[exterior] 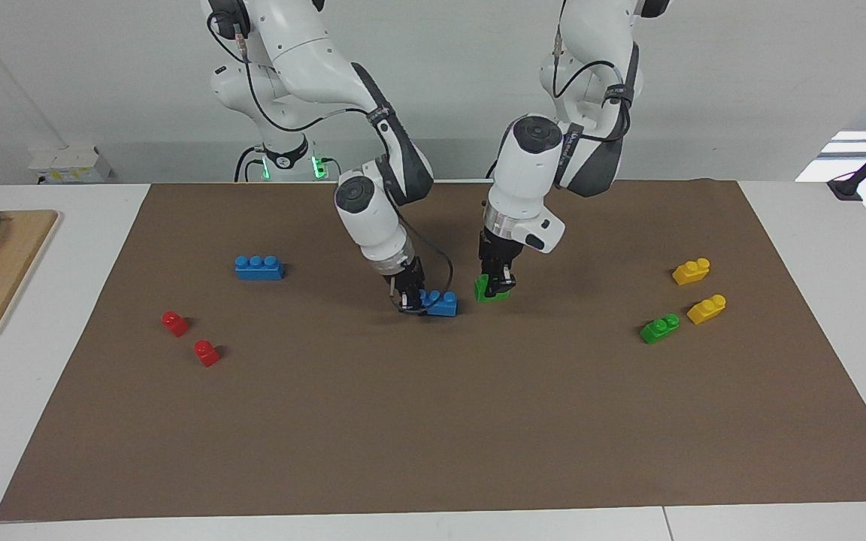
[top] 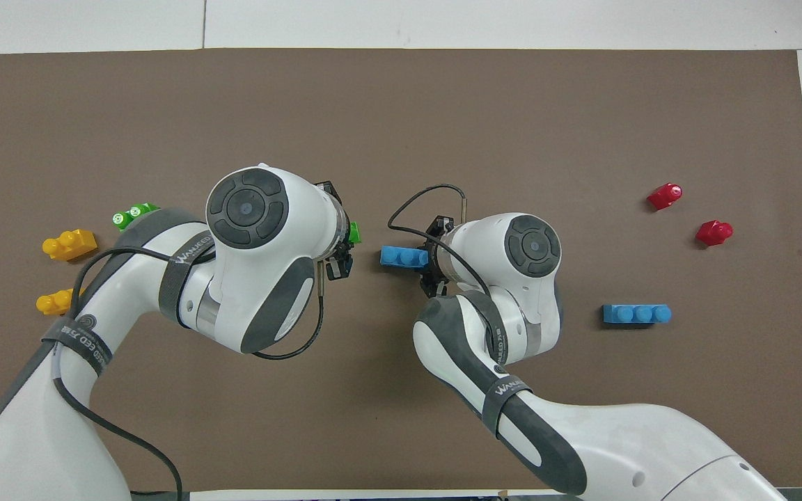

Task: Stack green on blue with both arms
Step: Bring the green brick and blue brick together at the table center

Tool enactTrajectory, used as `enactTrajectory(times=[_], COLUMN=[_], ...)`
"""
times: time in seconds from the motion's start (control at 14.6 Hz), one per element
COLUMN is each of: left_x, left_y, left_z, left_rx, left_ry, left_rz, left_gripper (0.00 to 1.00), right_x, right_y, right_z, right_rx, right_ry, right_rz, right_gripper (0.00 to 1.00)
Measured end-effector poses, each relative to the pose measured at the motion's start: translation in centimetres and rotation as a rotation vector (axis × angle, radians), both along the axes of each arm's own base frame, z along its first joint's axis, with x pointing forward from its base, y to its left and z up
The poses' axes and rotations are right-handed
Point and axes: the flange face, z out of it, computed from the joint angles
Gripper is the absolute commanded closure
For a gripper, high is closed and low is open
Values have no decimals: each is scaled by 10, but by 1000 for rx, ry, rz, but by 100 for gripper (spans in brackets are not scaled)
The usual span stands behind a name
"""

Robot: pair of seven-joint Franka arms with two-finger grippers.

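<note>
Both hands are gripping bricks at the middle of the brown-matted bench [exterior: 433,421].

The right arm's black two-finger hand [exterior: 410,294] is pinching one end of a bright blue three-stud plastic brick [exterior: 442,302], which is sitting on the mat; in the overhead view that brick [top: 402,257] is lying at about 9 o'clock from the hand [top: 432,259]. The left arm's black hand [exterior: 498,279] is clamping a small bright green two-stud plastic brick [exterior: 487,290] (lifted well clear of the mat), just beside the blue one toward the left arm's end. A second blue three-stud brick [exterior: 258,267], two small red one-stud bricks [exterior: 175,323], two yellow two-stud bricks [exterior: 691,271] and another green brick [exterior: 660,328] are lying well apart from the hands.
</note>
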Motion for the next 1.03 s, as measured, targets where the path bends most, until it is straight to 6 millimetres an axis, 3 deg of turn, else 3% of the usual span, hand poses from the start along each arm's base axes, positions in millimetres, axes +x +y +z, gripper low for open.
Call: enactTrajectory(times=[0.41, 1.03], left_x=[-11, -18], left_y=[-44, -68], left_z=[-33, -28], left_rx=[-9, -20], left_ry=[44, 25], left_rz=[-87, -283], left_gripper=[100, 100], right_x=[-1, -2], right_y=[0, 0], right_z=[-1, -1], right_rx=[0, 0], right_ry=[-27, -36], right_rz=[-3, 3], right_gripper=[100, 100])
